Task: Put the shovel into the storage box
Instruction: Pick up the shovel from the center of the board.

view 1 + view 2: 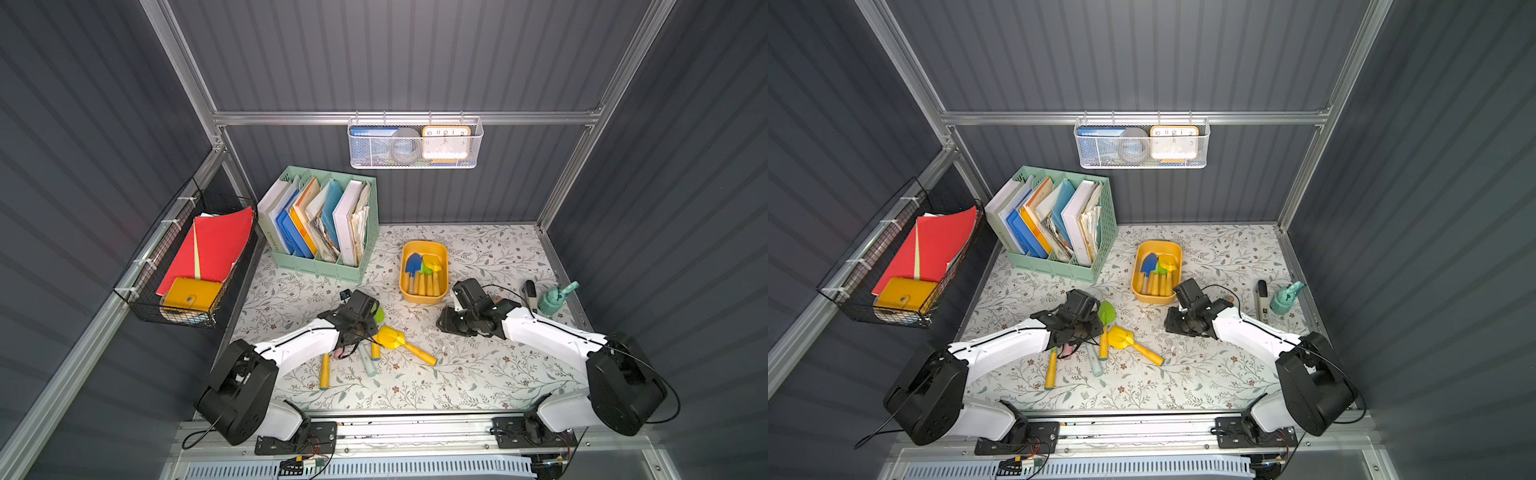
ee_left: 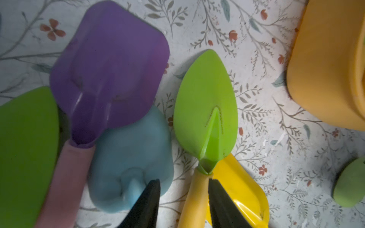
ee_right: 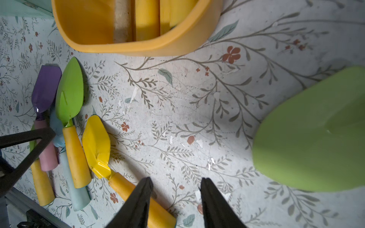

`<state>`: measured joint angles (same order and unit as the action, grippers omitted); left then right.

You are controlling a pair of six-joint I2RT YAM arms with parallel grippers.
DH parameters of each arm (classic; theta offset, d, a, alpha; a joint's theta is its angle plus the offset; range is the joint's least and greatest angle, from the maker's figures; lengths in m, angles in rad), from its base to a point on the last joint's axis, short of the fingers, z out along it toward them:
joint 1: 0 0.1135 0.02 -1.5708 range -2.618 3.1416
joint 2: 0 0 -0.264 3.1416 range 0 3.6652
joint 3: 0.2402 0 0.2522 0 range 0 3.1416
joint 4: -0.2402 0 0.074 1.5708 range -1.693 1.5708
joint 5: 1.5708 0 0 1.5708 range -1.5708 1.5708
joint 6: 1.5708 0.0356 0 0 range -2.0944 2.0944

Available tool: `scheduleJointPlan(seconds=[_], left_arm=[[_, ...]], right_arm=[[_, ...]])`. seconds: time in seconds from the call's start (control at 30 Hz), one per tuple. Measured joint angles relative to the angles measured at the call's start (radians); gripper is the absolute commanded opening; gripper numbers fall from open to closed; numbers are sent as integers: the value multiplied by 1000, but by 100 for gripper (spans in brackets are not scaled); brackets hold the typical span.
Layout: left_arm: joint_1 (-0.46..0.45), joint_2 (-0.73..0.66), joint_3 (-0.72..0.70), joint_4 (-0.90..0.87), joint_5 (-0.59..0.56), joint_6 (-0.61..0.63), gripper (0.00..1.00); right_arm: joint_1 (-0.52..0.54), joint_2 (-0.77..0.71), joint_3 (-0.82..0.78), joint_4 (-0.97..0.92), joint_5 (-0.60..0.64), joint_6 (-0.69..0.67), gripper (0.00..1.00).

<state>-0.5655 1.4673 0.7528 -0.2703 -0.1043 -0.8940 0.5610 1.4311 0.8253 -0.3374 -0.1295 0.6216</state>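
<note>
At the left edge of both top views a black wire basket (image 1: 166, 316) hangs on the wall with red folders (image 1: 220, 245) and a yellow wallet (image 1: 191, 293) in it. Right of it, at the back of the flowered table (image 1: 478, 374), stands a green file rack (image 1: 316, 270) full of papers (image 1: 324, 216). Below the rack, left of centre, my left claw (image 2: 184, 182) is down low over the table. Its two black fingers (image 2: 152, 197) stand apart, one on each side of the yellow handle of the green shovel (image 2: 205, 102): one finger touches the handle, the other is clear of it, so nothing is pinched. That green shovel lies on the table, outside the storage box (image 1: 422, 298), its leaf-shaped blade toward the back. Beside it lie a purple shovel (image 2: 110, 69) with a pink handle, resting across a pale blue shovel (image 2: 134, 150), and a yellow shovel (image 1: 392, 337) just beside the green one's handle. The storage box sits just right of centre, near the rack, and holds a blue shovel (image 1: 412, 264) and others, handles side by side. Lower right of the box, my right claw (image 3: 175, 180) hovers low over the table, fingers spread, holding nothing. Farther right, near the table's edge, are a black stapler (image 1: 530, 293) and a teal spray bottle (image 1: 555, 299).
</note>
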Motion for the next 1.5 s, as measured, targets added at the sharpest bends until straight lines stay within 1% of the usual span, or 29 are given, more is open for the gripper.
scheduleJointPlan(seconds=[0.13,0.27,0.4,0.6,0.77,1.03,1.17,1.27,1.5], left_arm=[[-20,53,35,17,-1,2,42],[-45,101,40,17,-5,3,40],[-60,122,44,13,-16,8,30],[-67,131,67,-7,-35,29,21],[-67,123,118,-49,-51,46,17],[-68,119,253,-89,-50,98,15],[-70,128,341,-96,-23,124,15],[-70,174,433,-94,7,148,15],[-71,346,641,-106,65,212,15]], right_arm=[[0,0,-1,1,2,8,47],[1,0,-1,2,2,16,47],[5,0,-1,3,2,21,47],[11,15,-1,10,2,26,46],[11,23,-1,9,2,26,46],[12,-9,0,-1,3,25,46],[12,-39,0,-14,18,25,46],[12,-64,0,-24,26,25,46],[3,-102,0,-48,40,27,46]])
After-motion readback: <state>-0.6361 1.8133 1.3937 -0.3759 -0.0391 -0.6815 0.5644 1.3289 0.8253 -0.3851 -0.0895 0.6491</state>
